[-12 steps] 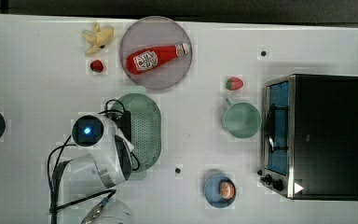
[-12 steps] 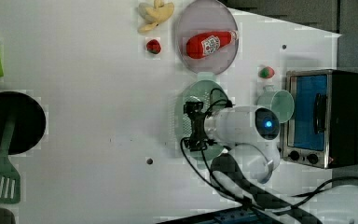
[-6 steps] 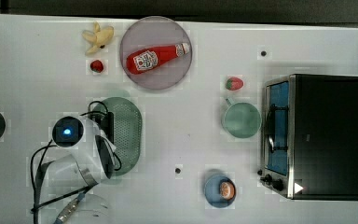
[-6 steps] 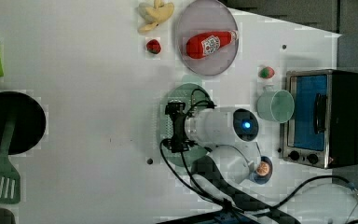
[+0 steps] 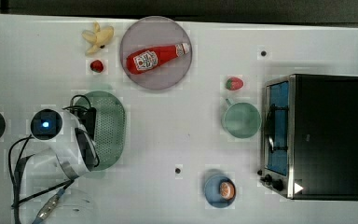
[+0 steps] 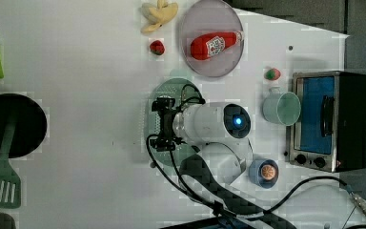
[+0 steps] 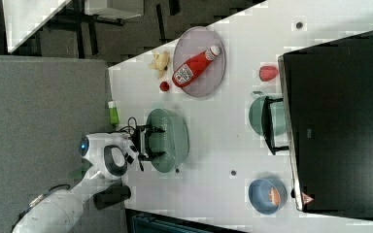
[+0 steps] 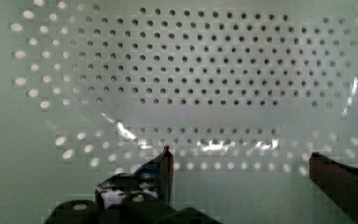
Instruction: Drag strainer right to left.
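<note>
Fingers spread wide, the gripper (image 8: 240, 161) is pressing inside the strainer (image 5: 107, 123), needing steady downward contact while dragging.

You have bare white tabletop (image 5: 37, 65) in the top view's middle; a small red strawberry (image 5: 96, 66) and peeled banana (image 5: 98, 36) crowd the upper left.
</note>
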Controlling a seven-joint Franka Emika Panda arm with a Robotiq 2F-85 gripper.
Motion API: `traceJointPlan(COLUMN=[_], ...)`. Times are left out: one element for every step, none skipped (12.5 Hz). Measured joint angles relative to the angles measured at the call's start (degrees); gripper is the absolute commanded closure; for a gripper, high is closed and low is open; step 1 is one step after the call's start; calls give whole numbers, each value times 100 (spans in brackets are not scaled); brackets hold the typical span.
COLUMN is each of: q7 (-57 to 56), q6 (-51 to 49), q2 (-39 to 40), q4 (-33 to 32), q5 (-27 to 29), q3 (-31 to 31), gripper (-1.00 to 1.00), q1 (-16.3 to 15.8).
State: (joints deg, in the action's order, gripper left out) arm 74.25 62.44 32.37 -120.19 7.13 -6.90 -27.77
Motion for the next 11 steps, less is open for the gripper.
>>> traceJointPlan(q7=[28,28,34,34,34,34,34,34,34,34,34], q6=[106,168,162,151,112,123,185,179,168,185,190], q2=[17,39,118,243,358,453,506,534,546,571,571], q4=[67,112,235,380,470,548,588,621,666,750,817], q5=[1,27,17,-41,-59,-46,-19,55,108,112,99], q3=[74,110,137,155,132,66,50,90,97,74,65], gripper=[-100,-100,-100,-100,-100,-100,-100,-100,-100,-100,-100], q1=[-102,-166,-217,-270,-301,-304,-359,-477,-558,-606,-645])
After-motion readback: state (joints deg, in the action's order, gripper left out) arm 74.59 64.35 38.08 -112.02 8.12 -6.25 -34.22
